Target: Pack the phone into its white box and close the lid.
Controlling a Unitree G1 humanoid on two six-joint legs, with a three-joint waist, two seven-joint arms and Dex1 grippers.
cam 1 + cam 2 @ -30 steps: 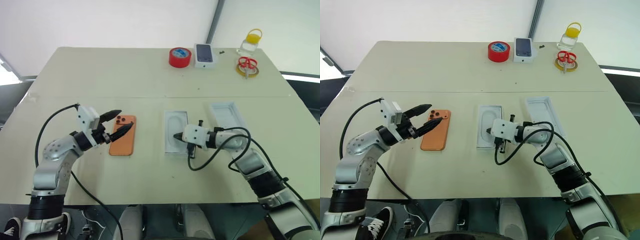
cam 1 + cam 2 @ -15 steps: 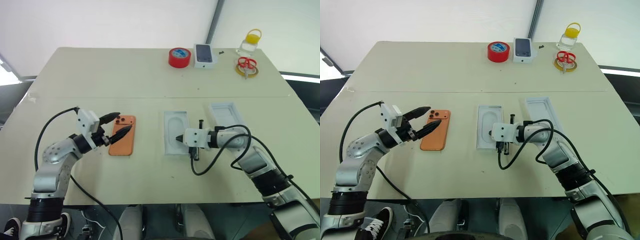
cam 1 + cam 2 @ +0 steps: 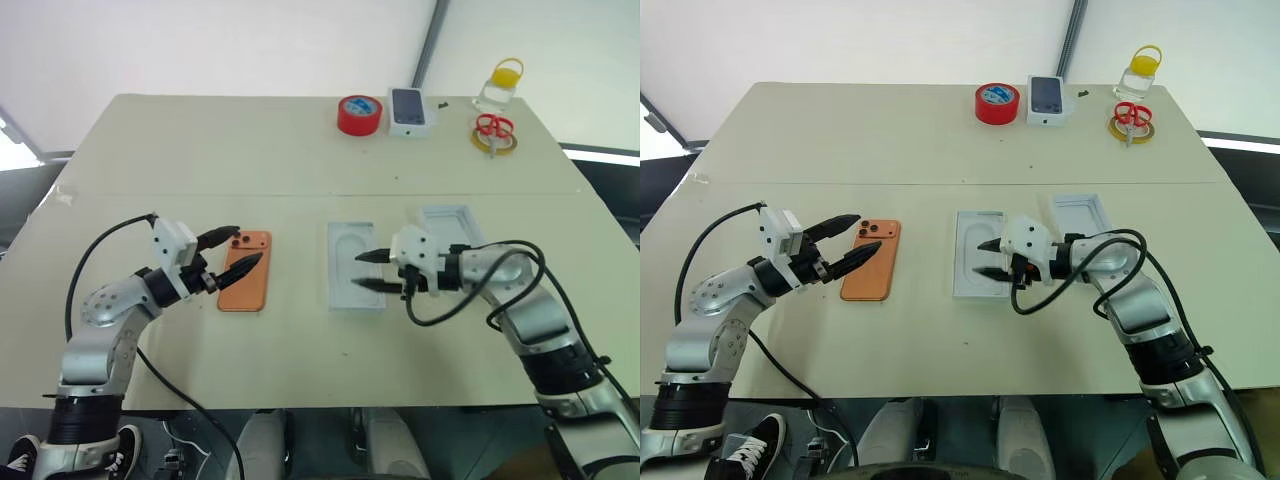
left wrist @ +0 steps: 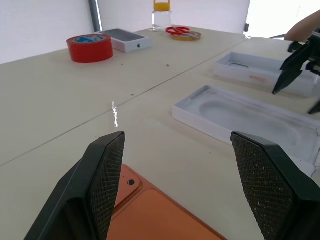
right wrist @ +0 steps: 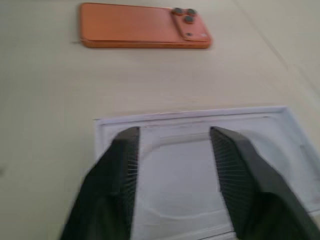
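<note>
The phone is lying unpacked left of the white box and lid, while the left gripper and right gripper are both hovering open and empty.

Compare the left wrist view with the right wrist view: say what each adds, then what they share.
Left wrist view adds: the left gripper's open fingers, a red tape roll, a small white box printed with a dark phone, scissors, a yellow-capped bottle and a second white tray.
Right wrist view adds: the whole back of the orange phone with its lens cluster.
Both share: the phone, the white tray with an oval recess and the right gripper's open fingers above it.
</note>
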